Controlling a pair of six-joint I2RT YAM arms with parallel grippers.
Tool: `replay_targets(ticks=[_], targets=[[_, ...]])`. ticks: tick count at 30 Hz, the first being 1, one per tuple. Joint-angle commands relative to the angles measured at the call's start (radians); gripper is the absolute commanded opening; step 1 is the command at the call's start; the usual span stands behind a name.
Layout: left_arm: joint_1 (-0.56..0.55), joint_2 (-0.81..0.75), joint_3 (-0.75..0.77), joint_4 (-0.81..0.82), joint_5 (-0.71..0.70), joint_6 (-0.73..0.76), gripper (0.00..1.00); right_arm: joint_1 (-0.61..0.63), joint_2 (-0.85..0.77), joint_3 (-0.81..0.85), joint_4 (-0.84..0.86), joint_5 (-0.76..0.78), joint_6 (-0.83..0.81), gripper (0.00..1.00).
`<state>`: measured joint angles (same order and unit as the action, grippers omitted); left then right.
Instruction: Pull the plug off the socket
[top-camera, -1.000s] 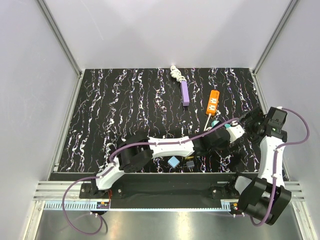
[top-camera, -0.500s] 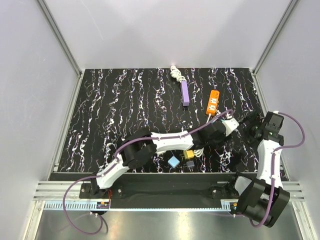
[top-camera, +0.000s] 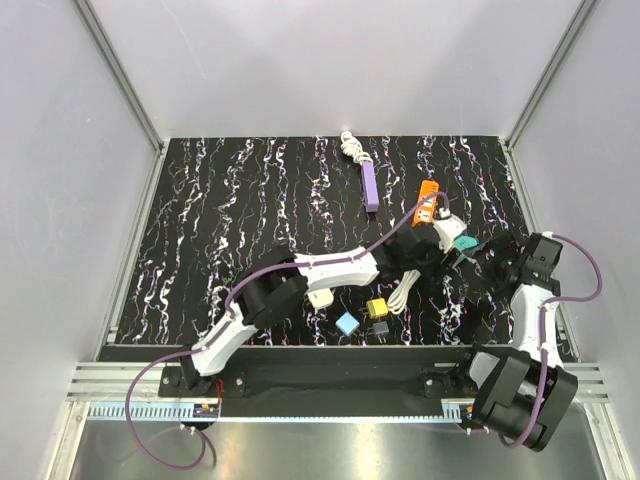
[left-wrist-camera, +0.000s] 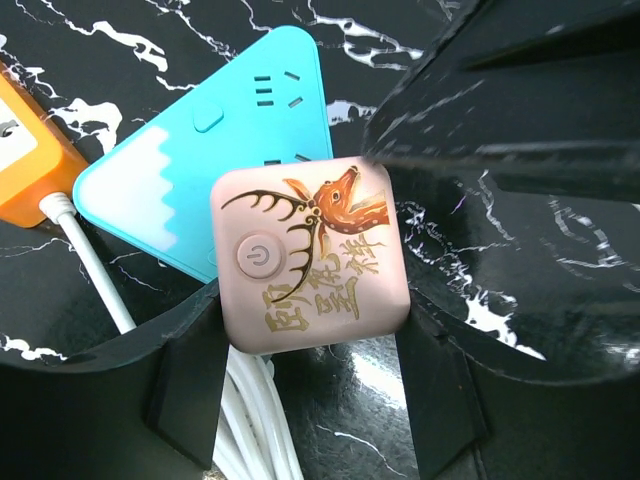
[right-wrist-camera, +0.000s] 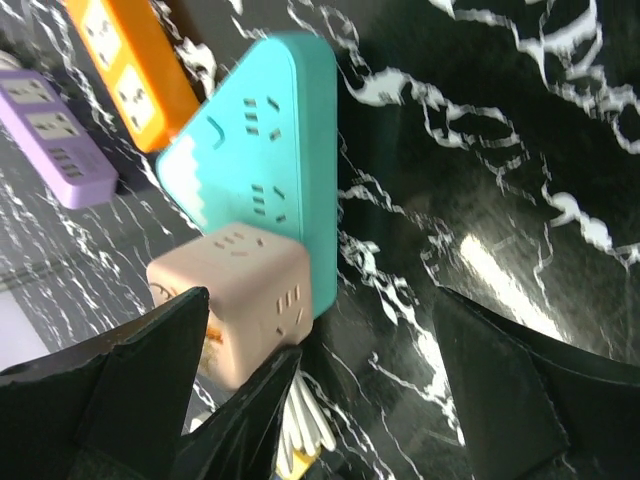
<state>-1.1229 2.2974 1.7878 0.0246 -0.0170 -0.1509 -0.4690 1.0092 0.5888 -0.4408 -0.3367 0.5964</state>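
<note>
- Left jaws, in the top view, reach across the bench (top-camera: 250, 200) to the teal triangular socket (top-camera: 465, 243); the right jaws sit just beyond it.
- Left wrist view: the left jaws pinch the pink cube plug (left-wrist-camera: 310, 255) by its sides, with the socket directly behind it.
- Right wrist view: the right jaws are spread and empty, the socket ahead of their gap. They should pin it down so the plug pulls straight off.

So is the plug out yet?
Not yet. Done: the left fingers grip the pink deer cube. In hand: the pull itself, as the cube still sits against the teal power strip. Left: getting it free. The right fingers hang open by the strip, holding nothing.
</note>
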Motion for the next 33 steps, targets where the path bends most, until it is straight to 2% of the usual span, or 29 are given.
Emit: replay_targets(ticks=[1,5,7,13,17,19,25,33], targets=[[0.037,-0.079,-0.021,0.067,0.126,-0.117,0.0,-0.025,0.009,-0.017,0.123,-0.047,0.003,0.99],[0.057,-0.09,-0.045,0.107,0.196,-0.153,0.0,-0.074,0.048,-0.043,0.23,-0.113,0.006,0.89],[0.066,-0.09,-0.047,0.115,0.226,-0.167,0.0,-0.094,0.071,-0.069,0.295,-0.197,0.017,0.83],[0.08,-0.095,-0.057,0.138,0.269,-0.205,0.0,-0.1,0.153,-0.116,0.467,-0.272,0.055,0.86],[0.086,-0.099,-0.064,0.156,0.304,-0.226,0.0,-0.1,0.198,-0.184,0.658,-0.338,0.126,0.91],[0.086,-0.107,-0.068,0.158,0.307,-0.228,0.0,-0.1,0.219,-0.204,0.691,-0.341,0.137,0.9],[0.089,-0.124,-0.091,0.166,0.307,-0.236,0.0,-0.1,0.23,-0.259,0.81,-0.321,0.163,0.78],[0.089,-0.108,-0.082,0.184,0.338,-0.276,0.0,-0.1,0.285,-0.302,0.944,-0.309,0.192,0.78]])
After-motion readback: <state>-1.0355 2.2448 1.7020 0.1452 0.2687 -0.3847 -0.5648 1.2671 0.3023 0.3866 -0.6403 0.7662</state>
